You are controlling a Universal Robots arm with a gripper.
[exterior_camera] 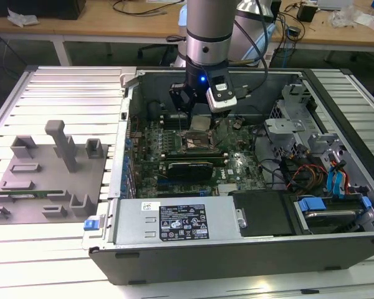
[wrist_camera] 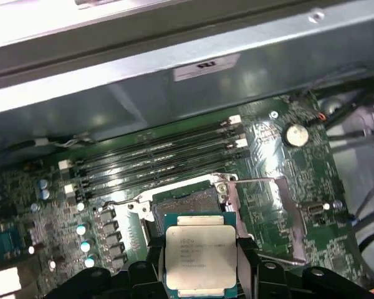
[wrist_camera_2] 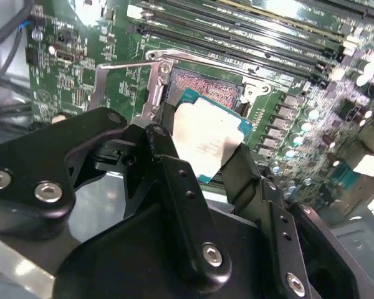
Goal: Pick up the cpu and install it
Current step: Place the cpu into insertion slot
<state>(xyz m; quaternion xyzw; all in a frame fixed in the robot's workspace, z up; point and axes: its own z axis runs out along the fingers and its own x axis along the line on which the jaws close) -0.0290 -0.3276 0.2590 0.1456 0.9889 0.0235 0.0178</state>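
The gripper [exterior_camera: 196, 116] hangs inside the open computer case [exterior_camera: 237, 252], right above the socket [exterior_camera: 197, 144] on the green board [exterior_camera: 240, 165]. Its two black fingers [wrist_camera_2: 164, 146] are drawn in narrow and pinch the cpu [wrist_camera_2: 207, 141] by two opposite edges, so the chip is held between them with its pale silver top facing the cameras

In both wrist views the cpu [wrist_camera: 201, 254] sits over the edge of the socket [wrist_camera: 186, 200] nearest the gripper [wrist_camera: 201, 269], covering part of it. The rest of the socket's dark field of pins [wrist_camera_2: 204, 86] lies bare beyond the chip. The cpu is not seated in the socket; I cannot tell whether its lower edge touches the frame

The socket's metal lid [wrist_camera: 279, 208] is swung open and lies flat on the board just beside the socket. The row of long black memory slots [wrist_camera: 162, 152] runs along the far side of the socket from the gripper, and a round silver battery [wrist_camera: 294, 133] sits past the end of those slots

In the exterior view, a grey tray [exterior_camera: 50, 215] rests well apart from the socket, outside the case toward that view's left, with a thin green memory stick [exterior_camera: 26, 194] lying in it. The metal power box [exterior_camera: 174, 221] with its label stands on the near side of the socket, along the case wall
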